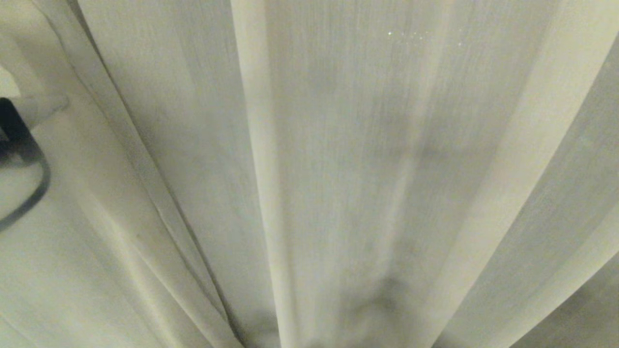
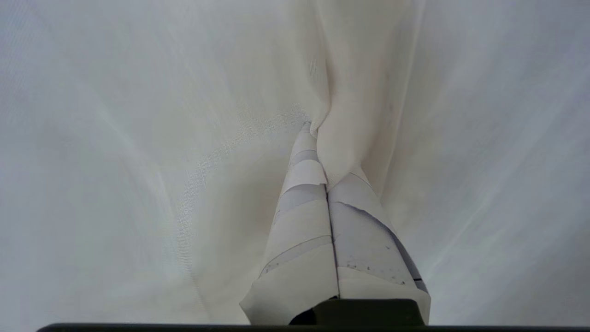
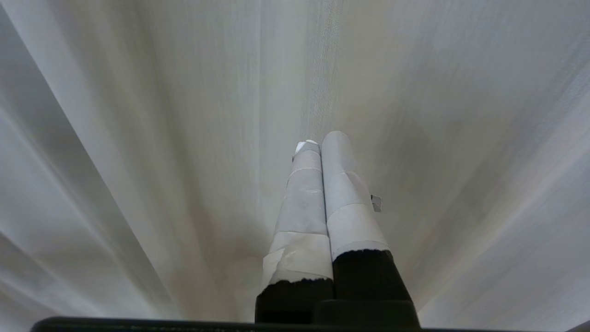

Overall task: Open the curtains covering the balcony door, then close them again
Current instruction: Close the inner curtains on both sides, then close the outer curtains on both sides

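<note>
Taped white fingers [image 2: 304, 193] of the left gripper [image 2: 318, 133], pressed together, pinching a fold of the curtains [image 2: 138, 138]; seen from the left wrist and at the head view's left edge. Right gripper [image 3: 320, 143] also pressed together, holding nothing, tips just before the cloth. Curtains fill every view: cream woven fabric, long pleats running vertically, hanging straight. Head view alone shows a dark, blurred arm part [image 1: 19, 159] at far left.

Both grippers have long tapering fingers wrapped in bands of pale grey-white tape. On the left gripper [image 2: 318, 138] the wrap is creased and speckled with small dark marks near its base. The right gripper [image 3: 322, 143] shows rough black finger bases below the tape, with a loose scrap of tape at 3 o'clock.
</note>
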Available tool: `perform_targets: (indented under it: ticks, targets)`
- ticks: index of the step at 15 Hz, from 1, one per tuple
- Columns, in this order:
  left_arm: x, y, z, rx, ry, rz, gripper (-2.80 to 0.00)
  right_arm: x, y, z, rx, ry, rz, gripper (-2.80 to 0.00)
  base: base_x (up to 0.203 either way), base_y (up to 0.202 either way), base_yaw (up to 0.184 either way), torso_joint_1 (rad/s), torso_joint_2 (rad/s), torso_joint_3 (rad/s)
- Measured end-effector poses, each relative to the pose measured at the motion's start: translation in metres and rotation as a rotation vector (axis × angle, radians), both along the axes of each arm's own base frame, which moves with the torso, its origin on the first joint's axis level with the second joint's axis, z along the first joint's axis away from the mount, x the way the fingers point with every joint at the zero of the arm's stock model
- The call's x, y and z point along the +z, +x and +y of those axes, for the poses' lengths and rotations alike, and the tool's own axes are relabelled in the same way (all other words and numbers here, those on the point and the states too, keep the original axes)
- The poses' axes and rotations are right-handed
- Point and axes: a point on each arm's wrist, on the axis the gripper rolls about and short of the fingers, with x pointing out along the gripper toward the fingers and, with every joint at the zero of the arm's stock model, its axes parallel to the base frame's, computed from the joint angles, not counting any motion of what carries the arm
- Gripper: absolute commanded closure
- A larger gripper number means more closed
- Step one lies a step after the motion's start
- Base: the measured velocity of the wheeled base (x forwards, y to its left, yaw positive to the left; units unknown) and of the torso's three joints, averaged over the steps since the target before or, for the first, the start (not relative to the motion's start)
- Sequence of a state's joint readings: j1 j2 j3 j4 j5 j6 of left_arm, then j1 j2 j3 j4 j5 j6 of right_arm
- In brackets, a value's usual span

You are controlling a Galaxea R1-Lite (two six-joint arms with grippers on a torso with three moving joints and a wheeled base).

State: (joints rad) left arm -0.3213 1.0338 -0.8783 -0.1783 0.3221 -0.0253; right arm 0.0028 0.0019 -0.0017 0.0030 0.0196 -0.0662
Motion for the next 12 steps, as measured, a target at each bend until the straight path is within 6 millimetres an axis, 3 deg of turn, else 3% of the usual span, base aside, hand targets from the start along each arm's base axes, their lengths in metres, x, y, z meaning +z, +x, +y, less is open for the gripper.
perform_targets:
  ticks: [12]
  targets:
    - [-0.018,-0.011,0.011,0.102,0.008,0.029,0.00,0.000,0.000,0.000,0.000,0.000,0.000,0.00,0.000,0.000,0.000,0.000,0.00,0.000]
